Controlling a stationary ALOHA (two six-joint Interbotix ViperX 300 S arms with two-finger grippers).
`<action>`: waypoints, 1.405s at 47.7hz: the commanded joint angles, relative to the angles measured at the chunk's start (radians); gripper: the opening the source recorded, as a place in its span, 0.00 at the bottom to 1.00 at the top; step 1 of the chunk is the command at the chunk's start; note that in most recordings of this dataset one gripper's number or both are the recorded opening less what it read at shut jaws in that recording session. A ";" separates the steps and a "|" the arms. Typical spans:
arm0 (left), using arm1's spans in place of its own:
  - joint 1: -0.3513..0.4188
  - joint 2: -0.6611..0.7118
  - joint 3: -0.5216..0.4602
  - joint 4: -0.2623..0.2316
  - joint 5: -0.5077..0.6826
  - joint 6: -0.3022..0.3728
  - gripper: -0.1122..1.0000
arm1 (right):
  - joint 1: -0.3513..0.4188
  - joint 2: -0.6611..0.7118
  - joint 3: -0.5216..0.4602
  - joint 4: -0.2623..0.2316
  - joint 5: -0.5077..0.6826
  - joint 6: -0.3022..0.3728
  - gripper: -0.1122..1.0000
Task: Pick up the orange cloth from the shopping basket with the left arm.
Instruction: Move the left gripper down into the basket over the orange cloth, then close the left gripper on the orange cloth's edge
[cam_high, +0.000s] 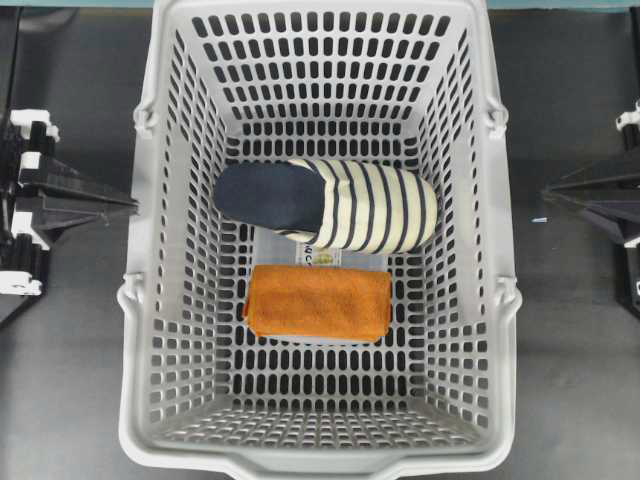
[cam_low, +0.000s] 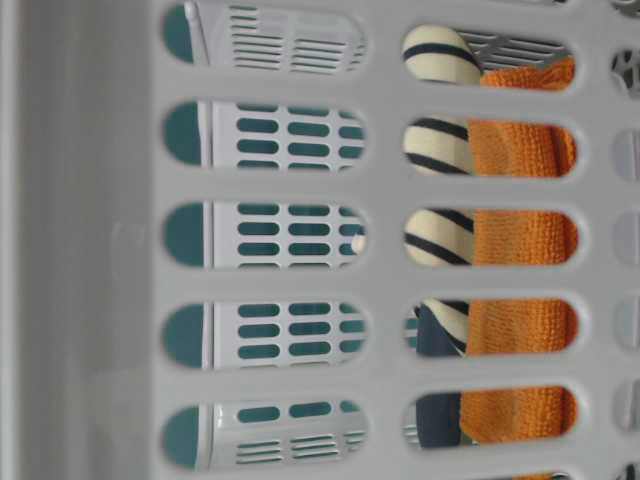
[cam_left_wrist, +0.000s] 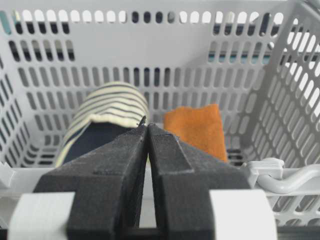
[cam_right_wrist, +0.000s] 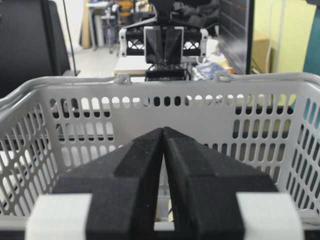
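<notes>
Sits folded flat on the floor of the shopping basket (cam_high: 140, 300), the orange cloth (cam_high: 318, 302), a little toward the near end from the basket's middle and clear of both long walls. Lies just beyond it, toward the basket's far end, a navy and cream striped slipper (cam_high: 330, 203), its striped toe pointing at the basket's right wall in the overhead view, its dark open heel toward the left wall. Shows between the two, flat on the basket floor, part of a pale label (cam_high: 322, 257), its print too small to read. Waits outside the basket's left wall, level with the slipper, the left gripper (cam_high: 128, 206), fingers pressed together to a point, holding nothing and touching neither wall nor cloth. Looks over the basket rim from that gripper's own camera: closed black fingers (cam_left_wrist: 170, 165) in front, the slipper (cam_left_wrist: 107, 112) left of them, the cloth (cam_left_wrist: 196, 127) right of them, both down inside. Stays outside the basket's right wall, well apart from it, the right gripper (cam_high: 548, 190), likewise pinched closed and empty. From table level, seen through the basket's wall slots, cloth (cam_low: 520, 240) beside the slipper (cam_low: 440, 150). Under the basket, a dark table (cam_high: 70, 380).
</notes>
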 joint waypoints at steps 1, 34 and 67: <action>0.002 0.014 -0.071 0.040 0.064 -0.031 0.15 | 0.005 0.011 -0.011 0.002 -0.008 0.008 0.10; -0.052 0.597 -0.799 0.041 0.933 -0.051 0.10 | 0.018 0.005 0.000 0.006 -0.003 0.006 0.09; -0.115 0.991 -1.075 0.040 1.098 -0.135 0.63 | 0.035 -0.008 0.002 0.005 -0.003 0.005 0.09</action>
